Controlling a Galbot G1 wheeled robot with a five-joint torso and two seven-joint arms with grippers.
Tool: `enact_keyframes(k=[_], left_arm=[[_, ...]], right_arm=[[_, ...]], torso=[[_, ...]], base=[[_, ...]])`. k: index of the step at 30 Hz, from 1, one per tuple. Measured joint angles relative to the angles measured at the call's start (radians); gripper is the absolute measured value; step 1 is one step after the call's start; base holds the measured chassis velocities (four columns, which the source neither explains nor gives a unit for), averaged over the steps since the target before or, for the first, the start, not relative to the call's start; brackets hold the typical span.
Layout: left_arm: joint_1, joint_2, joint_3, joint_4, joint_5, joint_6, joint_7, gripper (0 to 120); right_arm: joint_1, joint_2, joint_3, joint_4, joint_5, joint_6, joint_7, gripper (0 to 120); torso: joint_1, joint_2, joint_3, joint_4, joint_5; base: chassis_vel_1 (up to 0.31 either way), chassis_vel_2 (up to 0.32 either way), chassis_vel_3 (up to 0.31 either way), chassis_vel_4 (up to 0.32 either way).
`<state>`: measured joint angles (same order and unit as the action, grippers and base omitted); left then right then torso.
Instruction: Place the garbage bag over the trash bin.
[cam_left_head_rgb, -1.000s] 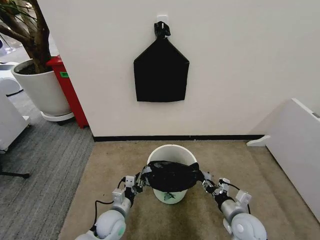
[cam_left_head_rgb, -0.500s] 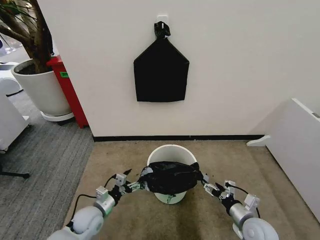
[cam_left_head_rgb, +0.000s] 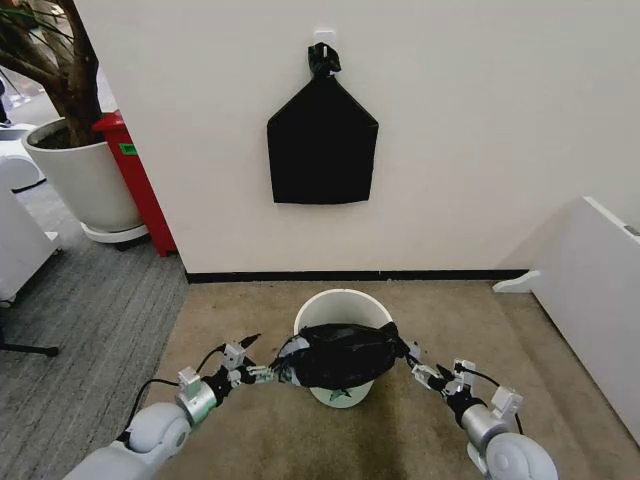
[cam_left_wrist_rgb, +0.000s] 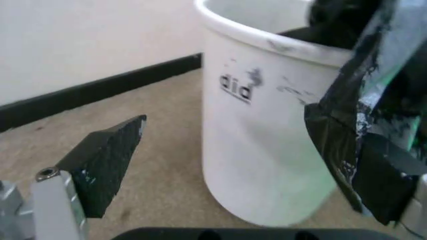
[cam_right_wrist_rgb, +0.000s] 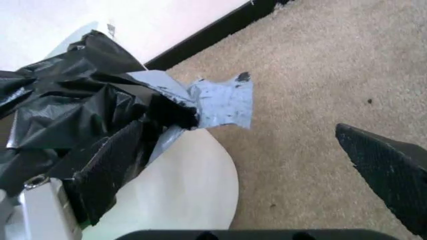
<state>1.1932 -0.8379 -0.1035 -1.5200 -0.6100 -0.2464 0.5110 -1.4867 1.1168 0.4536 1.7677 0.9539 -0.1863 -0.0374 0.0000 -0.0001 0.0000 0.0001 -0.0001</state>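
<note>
Garbage bag (cam_left_head_rgb: 342, 354) is draped across the near rim of the trash bin (cam_left_head_rgb: 341, 305), far half of the mouth uncovered. Left gripper (cam_left_head_rgb: 262, 374) and right gripper (cam_left_head_rgb: 424, 375) flank it, both wide open, gripping nothing; each inner finger touches bag film.

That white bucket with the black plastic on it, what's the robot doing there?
The robot is fitting the garbage bag over the trash bin on the carpet by the wall. The bag is bunched across the near side of the rim, not yet spread around it. The left gripper and right gripper sit at the bag's two ends, both open, each with one finger against the plastic.
</note>
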Motion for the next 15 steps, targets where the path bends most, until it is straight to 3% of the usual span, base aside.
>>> enact_keyframes(k=[6, 15], left_arm=[[-0.045, -0.001, -0.004, 0.070, -0.039, -0.036, 0.142, 100], [-0.164, -0.046, -0.004, 0.297, -0.222, -0.168, 0.483, 100]], right_arm=[[0.008, 0.004, -0.010, 0.010, 0.000, -0.009, 0.015, 100], [0.001, 0.008, -0.014, 0.015, -0.006, -0.011, 0.038, 100]], torso=[[0.000, 0.000, 0.000, 0.0001, 0.0000], [0.000, 0.000, 0.000, -0.0002, -0.0002]], base=[[0.000, 0.000, 0.000, 0.000], [0.000, 0.000, 0.000, 0.000]])
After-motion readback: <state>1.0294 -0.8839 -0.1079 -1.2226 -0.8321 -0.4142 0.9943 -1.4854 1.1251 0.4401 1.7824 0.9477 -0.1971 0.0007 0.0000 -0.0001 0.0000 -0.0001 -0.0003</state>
